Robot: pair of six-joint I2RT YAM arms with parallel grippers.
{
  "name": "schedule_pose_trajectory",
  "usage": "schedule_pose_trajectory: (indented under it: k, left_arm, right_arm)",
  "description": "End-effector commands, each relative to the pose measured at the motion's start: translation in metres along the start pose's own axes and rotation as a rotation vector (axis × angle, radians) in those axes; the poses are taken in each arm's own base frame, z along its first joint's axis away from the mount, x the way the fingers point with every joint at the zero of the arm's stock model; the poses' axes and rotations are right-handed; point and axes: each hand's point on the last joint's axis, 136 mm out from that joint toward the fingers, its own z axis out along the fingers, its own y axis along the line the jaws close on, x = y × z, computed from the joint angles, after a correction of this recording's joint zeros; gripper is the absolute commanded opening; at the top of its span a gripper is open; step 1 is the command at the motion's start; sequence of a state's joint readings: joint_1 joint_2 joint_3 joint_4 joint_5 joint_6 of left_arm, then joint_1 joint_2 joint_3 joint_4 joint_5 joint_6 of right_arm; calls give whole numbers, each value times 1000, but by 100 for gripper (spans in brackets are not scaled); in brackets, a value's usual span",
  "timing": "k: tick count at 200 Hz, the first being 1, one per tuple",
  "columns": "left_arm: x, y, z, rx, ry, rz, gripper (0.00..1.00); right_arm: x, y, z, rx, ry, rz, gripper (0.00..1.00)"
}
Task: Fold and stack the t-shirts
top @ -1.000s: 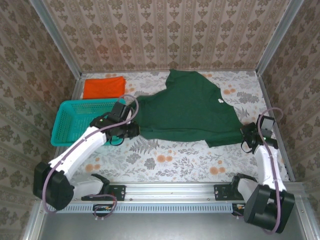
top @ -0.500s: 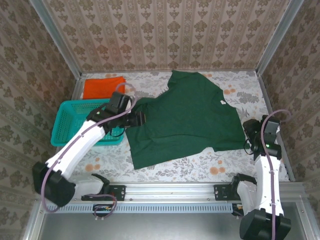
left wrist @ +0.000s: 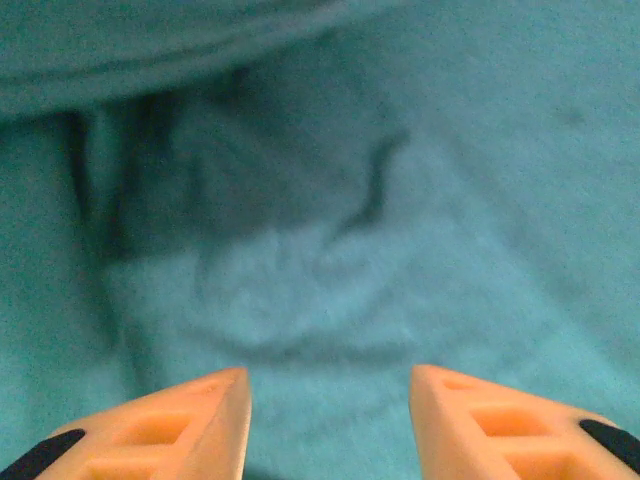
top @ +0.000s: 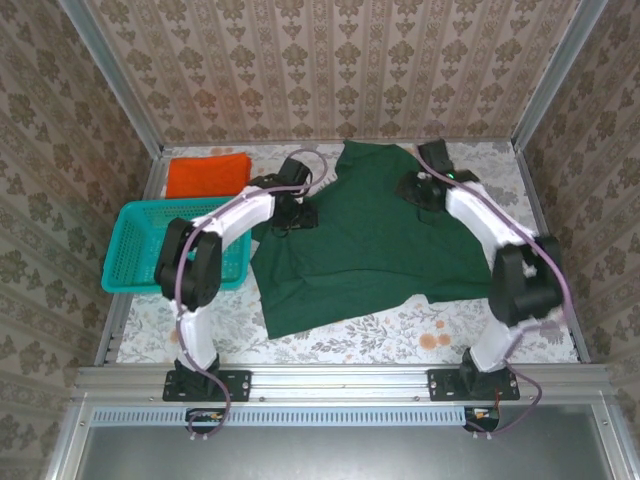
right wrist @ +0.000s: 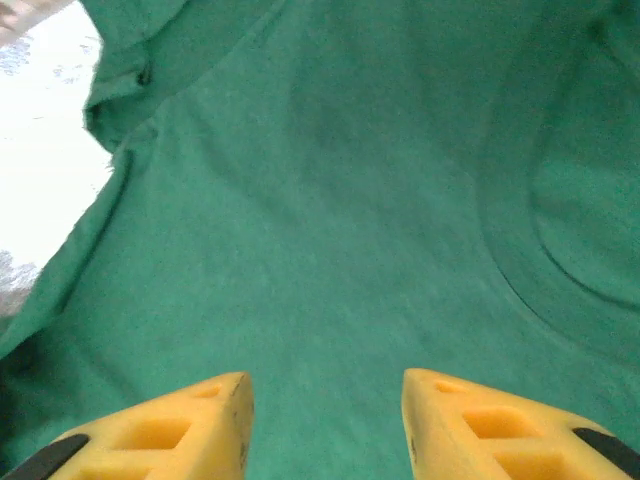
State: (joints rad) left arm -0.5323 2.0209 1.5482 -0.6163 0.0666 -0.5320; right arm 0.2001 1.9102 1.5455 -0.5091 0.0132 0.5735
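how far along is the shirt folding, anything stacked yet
Done: the orange t-shirt lies as a flat rectangle at the far left, apparently folded. In hand: the green t-shirt lies spread and rumpled, with the left pincer and right pincer open above it. Left: folding the green one and stacking the two; nothing is stacked.

The right tool (right wrist: 325,425), its yellow fingers (right wrist: 190,425) parted, hovers close above the dark green t-shirt (right wrist: 350,220), its curved neckline at right.
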Motion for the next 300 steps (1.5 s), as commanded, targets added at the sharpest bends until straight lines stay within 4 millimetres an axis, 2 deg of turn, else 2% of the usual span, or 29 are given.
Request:
schedule_pose_trajectory:
  k: [1, 28, 50, 66, 83, 104, 127, 167, 188, 218, 236, 267, 273, 275, 278, 300]
  left_arm:
    - [-17, 8, 13, -43, -16, -31, 46]
    - [-21, 20, 34, -89, 25, -31, 45]
    - [-23, 31, 44, -118, 33, -40, 45]
    - [-25, 34, 47, -124, 33, -41, 45]
    - [-27, 34, 53, -122, 41, -38, 45]
    - [-30, 27, 60, -96, 51, -23, 46]
    - [-32, 15, 71, -75, 78, 1, 46]
    - [-36, -21, 84, 0, 89, 41, 49]
    - [-39, -40, 88, 40, 96, 61, 50]
    - [-53, -53, 83, 54, 70, 92, 54]
    - [-68, -41, 72, 14, 38, 94, 56]
    - [-94, 3, 52, -56, -18, 33, 58]
    - [-95, 5, 50, -57, -21, 35, 58]
    - [-101, 16, 49, -64, -27, 16, 58]
    - [-104, 23, 48, -69, -28, 6, 58]
    - [-115, 45, 43, -82, -39, -21, 58]
  right_arm:
    - [-4, -11, 39, 112, 67, -82, 44]
    - [-24, -16, 84, 170, 68, -72, 44]
    - [-29, -30, 112, 200, 109, -9, 44]
    - [-26, -42, 126, 206, 149, 55, 44]
    - [-20, -55, 132, 204, 186, 108, 44]
    - [-15, -77, 131, 227, 198, 172, 43]
    - [-11, -107, 124, 199, 192, 317, 42]
    - [-4, -175, 106, 242, 152, 507, 42]
    - [-6, -201, 100, 237, 117, 584, 42]
    - [-12, -216, 89, 194, 79, 676, 42]
    - [-20, -223, 79, 205, 44, 690, 43]
    - [-26, -235, 73, 200, 22, 733, 44]
    - [-28, -237, 72, 197, 18, 736, 44]
    - [-28, -237, 72, 196, 19, 736, 44]
    - [-28, -238, 71, 196, 18, 738, 45]
    - [-28, -240, 72, 194, 17, 742, 45]
